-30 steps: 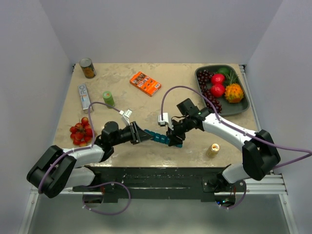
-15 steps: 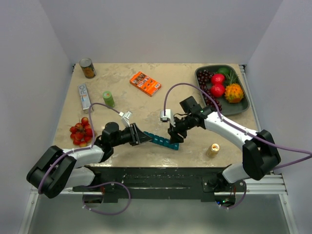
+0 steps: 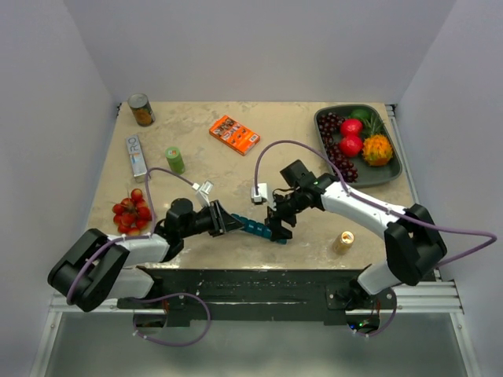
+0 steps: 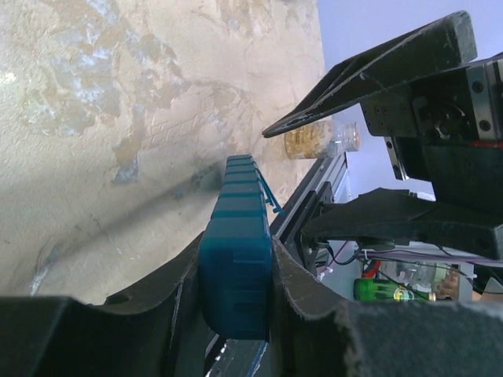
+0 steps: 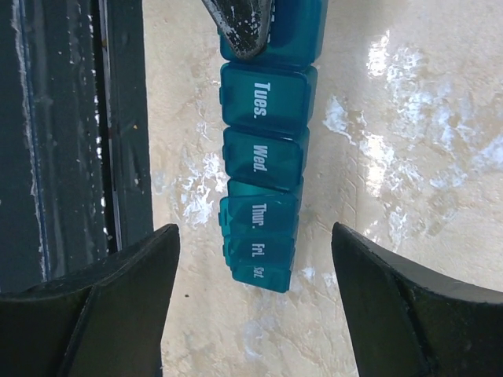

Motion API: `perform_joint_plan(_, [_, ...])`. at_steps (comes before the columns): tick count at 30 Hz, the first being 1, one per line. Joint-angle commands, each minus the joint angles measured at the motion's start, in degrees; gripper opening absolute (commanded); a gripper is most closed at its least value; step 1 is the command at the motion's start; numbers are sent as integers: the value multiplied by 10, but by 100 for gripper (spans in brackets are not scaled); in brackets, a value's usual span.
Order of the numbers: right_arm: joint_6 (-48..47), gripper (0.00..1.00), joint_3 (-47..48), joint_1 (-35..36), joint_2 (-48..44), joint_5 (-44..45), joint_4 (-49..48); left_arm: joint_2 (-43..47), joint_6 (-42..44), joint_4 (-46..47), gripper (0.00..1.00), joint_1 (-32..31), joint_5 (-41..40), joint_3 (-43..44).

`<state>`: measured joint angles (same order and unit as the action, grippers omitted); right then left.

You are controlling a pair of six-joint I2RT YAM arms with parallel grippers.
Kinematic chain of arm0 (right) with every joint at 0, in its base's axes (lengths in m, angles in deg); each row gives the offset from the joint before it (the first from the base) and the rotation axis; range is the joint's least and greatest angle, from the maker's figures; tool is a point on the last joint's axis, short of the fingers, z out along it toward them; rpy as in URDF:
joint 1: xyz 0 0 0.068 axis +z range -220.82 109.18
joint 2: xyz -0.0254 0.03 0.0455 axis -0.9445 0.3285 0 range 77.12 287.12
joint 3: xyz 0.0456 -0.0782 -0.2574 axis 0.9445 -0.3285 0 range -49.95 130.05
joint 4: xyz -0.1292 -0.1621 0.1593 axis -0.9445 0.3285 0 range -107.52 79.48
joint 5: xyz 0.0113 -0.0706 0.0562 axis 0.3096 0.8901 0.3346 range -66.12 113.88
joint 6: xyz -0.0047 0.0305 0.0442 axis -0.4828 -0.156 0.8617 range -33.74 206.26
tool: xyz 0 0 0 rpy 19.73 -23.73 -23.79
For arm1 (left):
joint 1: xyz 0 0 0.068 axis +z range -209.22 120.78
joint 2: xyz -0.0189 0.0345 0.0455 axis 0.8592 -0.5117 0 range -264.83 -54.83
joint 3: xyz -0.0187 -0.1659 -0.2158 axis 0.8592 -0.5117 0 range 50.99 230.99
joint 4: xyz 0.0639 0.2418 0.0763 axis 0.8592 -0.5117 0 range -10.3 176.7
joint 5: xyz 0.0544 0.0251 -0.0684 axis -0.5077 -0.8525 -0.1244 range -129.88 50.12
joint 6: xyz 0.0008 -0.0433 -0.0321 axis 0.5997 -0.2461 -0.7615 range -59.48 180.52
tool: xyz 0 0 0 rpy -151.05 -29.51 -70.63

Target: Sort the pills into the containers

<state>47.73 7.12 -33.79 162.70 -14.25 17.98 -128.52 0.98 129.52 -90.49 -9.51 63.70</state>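
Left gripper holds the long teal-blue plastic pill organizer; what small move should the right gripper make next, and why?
Probably lower the right gripper to pry a lid open. The left gripper is shut on the teal-blue plastic pill organizer; the right jaws stand open over the Fri and Sat lids, holding nothing.

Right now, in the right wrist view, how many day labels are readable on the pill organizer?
5, top to bottom along the pill organizer: Tues., Wed., Thur., Fri., Sat.. A finger of the left hand covers the compartment above Tues., so more may be hidden.
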Motion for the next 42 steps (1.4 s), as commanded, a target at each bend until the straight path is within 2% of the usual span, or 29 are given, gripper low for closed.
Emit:
perform_joint_plan(1, [13,80,18,28,15,38,-28,-12,-13,72,0,-1,-1,-5])
perform_joint_plan(7, [30,79,16,37,25,74,-47,-13,-12,70,0,-1,-2,-5])
perform_joint_plan(14, [61,62,22,36,17,89,-61,-17,-7,66,0,-1,-1,-5])
perform_joint_plan(18, [71,51,21,8,6,83,-68,-19,0,58,0,-1,-5,-5])
perform_joint_plan(22, [89,45,15,-5,0,107,-83,-26,3,60,0,-1,-2,-5])
perform_joint_plan(38, [135,40,47,-12,84,169,-105,-94,8,88,0,-1,-9,1])
perform_joint_plan(42, [131,41,52,-11,71,149,-93,-110,8,89,0,-1,-15,8])
